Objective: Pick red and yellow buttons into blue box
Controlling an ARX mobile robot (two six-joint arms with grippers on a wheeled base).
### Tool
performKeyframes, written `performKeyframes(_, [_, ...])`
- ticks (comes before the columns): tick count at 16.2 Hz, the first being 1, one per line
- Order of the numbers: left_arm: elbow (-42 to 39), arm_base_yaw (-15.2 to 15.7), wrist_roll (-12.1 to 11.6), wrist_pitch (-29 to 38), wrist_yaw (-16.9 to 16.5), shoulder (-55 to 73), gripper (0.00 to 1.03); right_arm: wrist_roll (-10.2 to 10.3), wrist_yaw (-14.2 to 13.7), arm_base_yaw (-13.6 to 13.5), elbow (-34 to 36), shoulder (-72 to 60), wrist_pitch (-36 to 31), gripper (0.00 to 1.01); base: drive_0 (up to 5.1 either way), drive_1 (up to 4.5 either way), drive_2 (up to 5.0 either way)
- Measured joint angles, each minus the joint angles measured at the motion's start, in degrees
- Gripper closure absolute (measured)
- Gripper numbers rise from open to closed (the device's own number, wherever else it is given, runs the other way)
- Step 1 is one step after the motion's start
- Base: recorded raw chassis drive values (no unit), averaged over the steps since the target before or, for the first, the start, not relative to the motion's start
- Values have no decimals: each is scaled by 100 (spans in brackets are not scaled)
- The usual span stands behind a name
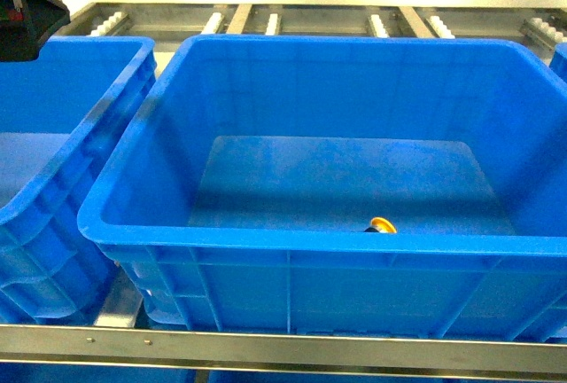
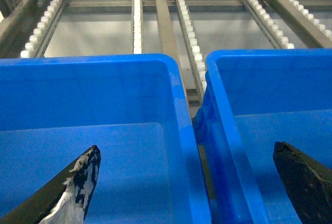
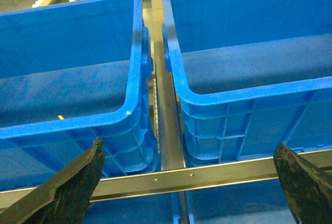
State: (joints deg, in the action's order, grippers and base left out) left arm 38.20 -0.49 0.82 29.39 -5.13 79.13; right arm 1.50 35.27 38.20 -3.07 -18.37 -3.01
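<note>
L tool [image 2: 187,182] wide apart, R tool [image 3: 189,182] wide apart, both holding nothing, yellow button [image 1: 382,225] in blue box [image 1: 292,250]

Black, tapered fingers [image 3: 67,187] are seen on the right gripper [image 3: 189,185]. On the left gripper [image 2: 189,182], one black fingertip [image 2: 83,175] is marked by white, worn patches.
</note>
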Motion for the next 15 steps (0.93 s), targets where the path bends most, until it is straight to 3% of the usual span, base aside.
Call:
performKeyframes(2, [-44, -20, -127, -101, -94, -35, 5, 0, 0, 0, 0, 0, 0, 3, 0, 0, 0])
performKeyframes(7, [-44, -44, -129, -94, -109, -44, 5, 0, 0, 0, 0, 0, 0, 3, 0, 0, 0])
performKeyframes(8, [-70, -37, -129, 48, -61, -42, 6, 0, 0, 0, 0, 0, 0, 3, 0, 0, 0])
performKeyframes(9, [-481, -4, -120, 1198, 345, -55, 18, -20, 39, -61, 188, 94, -695, 9, 0, 0, 0])
performKeyframes(11, [-1311, 50, -109, 1934, 516, -455, 39, -107, -437, -774, 234, 883, -680, 31, 0, 0, 0])
performKeyframes(15, [-2284, 52, -105, 2039, 518, -1318, 85, -114, -1738, -2065, 234, 1552, 33, 78, 0, 0, 0])
